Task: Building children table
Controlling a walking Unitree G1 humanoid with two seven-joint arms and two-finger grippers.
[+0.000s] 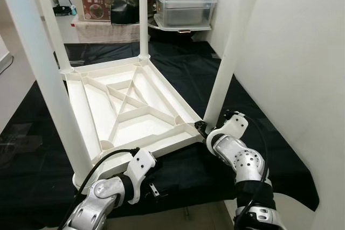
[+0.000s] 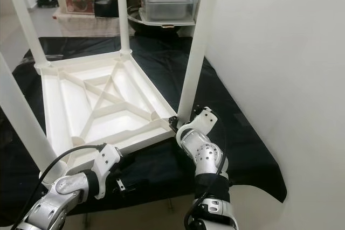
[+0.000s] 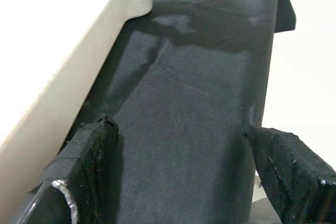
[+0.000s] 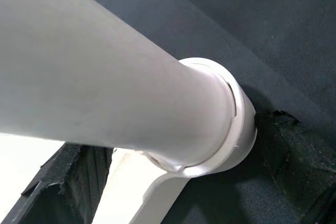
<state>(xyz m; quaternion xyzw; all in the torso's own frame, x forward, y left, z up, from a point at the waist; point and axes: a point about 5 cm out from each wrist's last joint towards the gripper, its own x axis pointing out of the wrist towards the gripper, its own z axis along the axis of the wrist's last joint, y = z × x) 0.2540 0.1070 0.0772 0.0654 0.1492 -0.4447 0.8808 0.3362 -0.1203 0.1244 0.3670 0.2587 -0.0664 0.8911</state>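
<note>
Four white legs [image 1: 232, 52] stood upright on the inverted white table top [image 1: 129, 106], which lay on a black cloth [image 1: 178, 63] on the work table. The right gripper [image 1: 204, 129] was at the leg socket at the 4 o'clock corner of the top, its fingers [image 4: 294, 156] apart on either side of the leg base. The left gripper [image 1: 153, 187] lay at the 6 o'clock edge, fingers [image 3: 89, 156] apart over the cloth, holding nothing.

I see bright, even indoor light; the white plastic table leg [image 4: 105, 77] just beyond my right gripper [image 4: 157, 182] looks soft and blurred.
</note>
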